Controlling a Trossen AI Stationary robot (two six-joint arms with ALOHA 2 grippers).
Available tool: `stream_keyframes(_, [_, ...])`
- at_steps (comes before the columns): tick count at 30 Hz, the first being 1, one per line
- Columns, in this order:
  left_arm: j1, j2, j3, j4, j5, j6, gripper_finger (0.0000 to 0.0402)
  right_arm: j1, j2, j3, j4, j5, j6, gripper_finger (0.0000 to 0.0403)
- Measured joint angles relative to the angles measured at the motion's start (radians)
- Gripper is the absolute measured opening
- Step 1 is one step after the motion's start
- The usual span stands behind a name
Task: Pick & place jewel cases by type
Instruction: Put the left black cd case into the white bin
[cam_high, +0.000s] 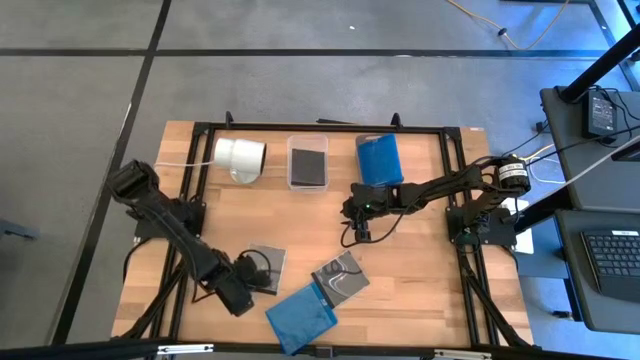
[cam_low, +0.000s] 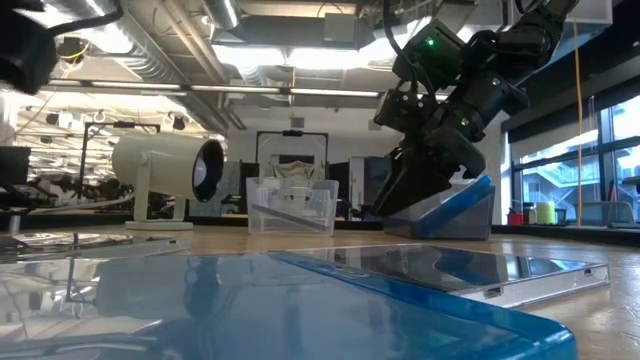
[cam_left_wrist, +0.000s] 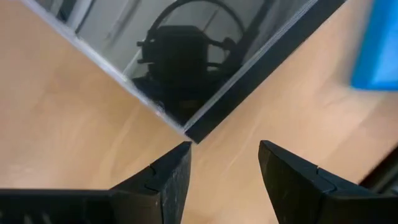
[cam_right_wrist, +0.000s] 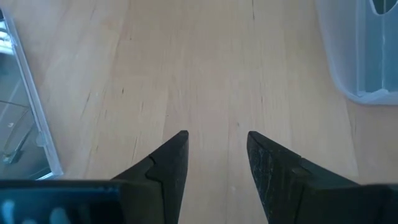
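Risk sits with the left gripper: jaws apart and empty, facing the dark case's corner; sliding it is likely. Right gripper, also parted and empty, hovers beyond that case.

A grey concrete floor crossed by dark seam lines surrounds the pale wooden table. To one side stand dark desks carrying a black keyboard and a black power brick. Across the room, exposed silver ducts and bright ceiling lights run overhead, and tall windows show daylight.
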Motion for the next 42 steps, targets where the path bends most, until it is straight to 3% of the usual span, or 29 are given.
stream_keyframes(14, [-0.010, 0.145, 0.008, -0.027, -0.004, 0.066, 0.0184, 0.000, 0.000, 0.000, 0.062, -0.002, -0.015, 0.0168])
stream_keyframes(21, [-0.012, 0.152, 0.010, -0.063, -0.054, 0.190, 0.0184, 0.004, 0.010, 0.000, 0.168, -0.218, -0.057, 0.0168])
stream_keyframes(26, [0.000, 0.153, 0.009, -0.066, -0.082, 0.309, 0.0184, 0.014, 0.082, 0.000, 0.323, -0.227, -0.072, 0.0168])
stream_keyframes(30, [0.012, 0.152, 0.009, -0.075, -0.090, 0.204, 0.0184, 0.025, 0.157, 0.002, 0.415, -0.228, -0.116, 0.0168])
stream_keyframes(36, [0.014, 0.152, 0.008, -0.081, -0.101, 0.011, 0.0184, 0.027, 0.251, 0.077, 0.394, -0.262, -0.126, 0.0168])
stream_keyframes(42, [0.014, 0.153, 0.006, -0.080, -0.140, -0.034, 0.0184, 0.028, 0.330, 0.195, 0.344, -0.338, -0.156, 0.0168])
